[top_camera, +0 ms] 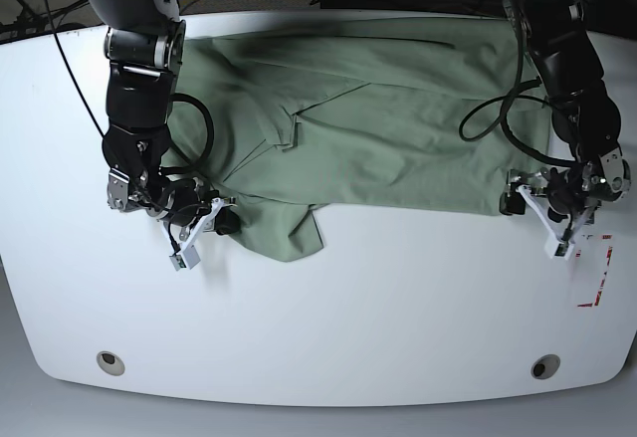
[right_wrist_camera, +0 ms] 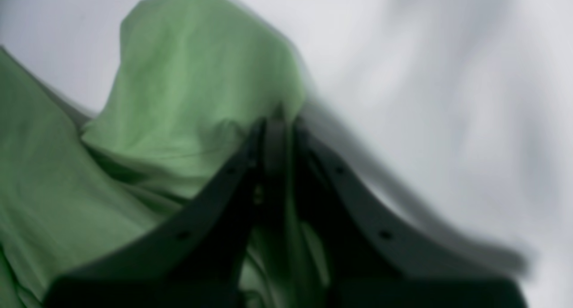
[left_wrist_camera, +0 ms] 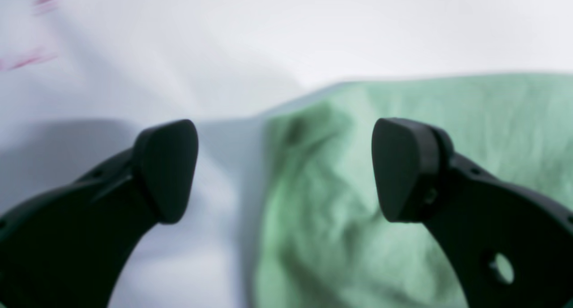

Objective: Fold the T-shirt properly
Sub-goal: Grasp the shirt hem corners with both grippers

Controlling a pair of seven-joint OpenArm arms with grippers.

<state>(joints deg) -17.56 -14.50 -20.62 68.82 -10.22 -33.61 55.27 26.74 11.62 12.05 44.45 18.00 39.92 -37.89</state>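
The white table (top_camera: 328, 308) fills most of the base view, its lower half bare from the shirt's hem to the front rim. The T-shirt (top_camera: 378, 128) lies spread across the upper middle, its far edge along the table's back rim, its near edge running roughly straight from left to right, with one flap (top_camera: 289, 233) sagging lower at centre left. At the left of that view the right gripper (top_camera: 221, 220) is clamped on the shirt's lower left edge, jaws pressed together on a lifted fold. At the right, the left gripper (left_wrist_camera: 285, 169) stands wide apart, holding nothing, over the shirt's right edge where cloth meets bare table.
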